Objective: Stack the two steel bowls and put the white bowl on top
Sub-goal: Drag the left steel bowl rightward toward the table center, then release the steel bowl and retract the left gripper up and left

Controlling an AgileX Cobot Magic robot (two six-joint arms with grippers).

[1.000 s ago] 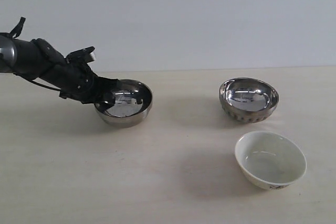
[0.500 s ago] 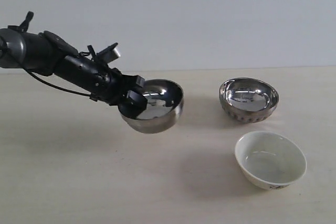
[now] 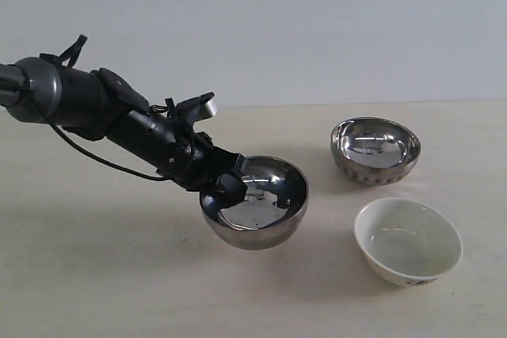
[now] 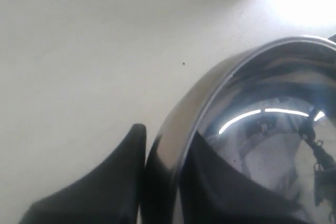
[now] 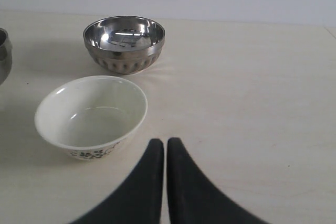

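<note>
The left pincer (image 3: 226, 187) is clamped on the rim of the smooth steel bowl (image 3: 265, 207), one finger inside and one outside. It holds the bowl tilted just below the centre of the exterior frame, above the counter (image 3: 95, 275). The dimpled steel bowl (image 3: 375, 150) sits right of centre, and the white bowl (image 3: 408, 241) at lower right, near it but apart. The right pincer (image 5: 165, 150) is closed tight and empty.

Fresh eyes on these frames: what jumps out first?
The left gripper clamps the smooth steel bowl by its rim, holding it tilted above the table, just below the centre of the exterior frame. To its right the dimpled steel bowl and the white bowl sit empty, apart; the right gripper hangs shut near the white bowl.
</note>
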